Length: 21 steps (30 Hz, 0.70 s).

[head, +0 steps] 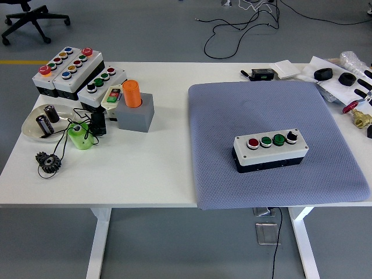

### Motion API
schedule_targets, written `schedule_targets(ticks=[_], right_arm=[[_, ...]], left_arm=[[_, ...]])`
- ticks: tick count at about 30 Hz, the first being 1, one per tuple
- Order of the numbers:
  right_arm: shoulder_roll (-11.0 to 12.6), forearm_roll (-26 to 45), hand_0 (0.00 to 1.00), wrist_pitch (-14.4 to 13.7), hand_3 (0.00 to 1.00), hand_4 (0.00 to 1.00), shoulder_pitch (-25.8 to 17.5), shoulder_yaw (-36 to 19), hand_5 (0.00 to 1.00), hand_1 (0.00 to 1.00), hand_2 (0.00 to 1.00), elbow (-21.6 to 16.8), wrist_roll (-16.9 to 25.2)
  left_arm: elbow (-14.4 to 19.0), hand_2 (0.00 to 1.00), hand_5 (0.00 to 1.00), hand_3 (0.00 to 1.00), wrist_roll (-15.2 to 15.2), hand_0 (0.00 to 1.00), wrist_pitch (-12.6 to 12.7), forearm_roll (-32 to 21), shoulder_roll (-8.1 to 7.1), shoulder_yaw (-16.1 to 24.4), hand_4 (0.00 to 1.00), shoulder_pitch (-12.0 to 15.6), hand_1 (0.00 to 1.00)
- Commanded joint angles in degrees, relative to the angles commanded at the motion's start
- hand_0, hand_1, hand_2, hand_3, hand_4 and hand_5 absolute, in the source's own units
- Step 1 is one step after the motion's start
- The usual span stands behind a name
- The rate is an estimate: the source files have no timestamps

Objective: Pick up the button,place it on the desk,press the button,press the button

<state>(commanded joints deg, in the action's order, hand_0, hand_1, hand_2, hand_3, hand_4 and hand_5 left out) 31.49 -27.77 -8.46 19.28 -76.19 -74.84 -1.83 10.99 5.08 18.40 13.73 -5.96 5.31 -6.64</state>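
A button box [270, 150] with a white top and black base lies on the grey mat [261, 104], right of the middle. It carries a red button [253, 142], two green buttons [272, 140] and a black knob [292, 136] in a row. Nothing touches it. Only a sliver of my right hand [365, 87] shows at the picture's right edge, far from the box. My left hand is out of view.
At the far left stand other button boxes [70, 70], a grey block with an orange cylinder [132, 94], a dish with small parts [42, 123], a green piece [79, 136] and a black gear [47, 161]. Black parts, a brass fitting [361, 120] and papers sit at the far right.
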Motion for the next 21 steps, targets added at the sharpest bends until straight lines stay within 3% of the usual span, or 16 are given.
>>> schedule_targets(ticks=[10, 18, 21], right_arm=[[-0.01, -6.24, 0.814, 3.4, 0.836, 0.694, 0.13, 0.01, 0.552, 0.802, 0.833, 1.54, 2.44], [0.21, -8.23, 0.793, 6.42, 0.781, 0.689, -0.01, -0.2, 0.558, 0.776, 0.793, 2.77, 0.56], [0.35, -8.82, 0.793, 7.21, 0.781, 0.689, 0.08, -0.02, 0.558, 0.776, 0.793, 2.72, 0.07]], left_arm=[[-0.02, 0.504, 0.998, 0.455, -0.04, 0.599, -0.01, 0.34, -0.02, 0.44, 0.256, -0.23, 0.536], [-0.1, 0.502, 0.995, 0.451, -0.05, 0.6, -0.01, 0.99, 0.05, 1.63, 0.258, -0.19, 0.536], [-0.63, 0.502, 0.995, 0.451, -0.12, 0.6, 0.39, 1.36, 0.72, 3.31, 0.258, 0.07, 0.536]])
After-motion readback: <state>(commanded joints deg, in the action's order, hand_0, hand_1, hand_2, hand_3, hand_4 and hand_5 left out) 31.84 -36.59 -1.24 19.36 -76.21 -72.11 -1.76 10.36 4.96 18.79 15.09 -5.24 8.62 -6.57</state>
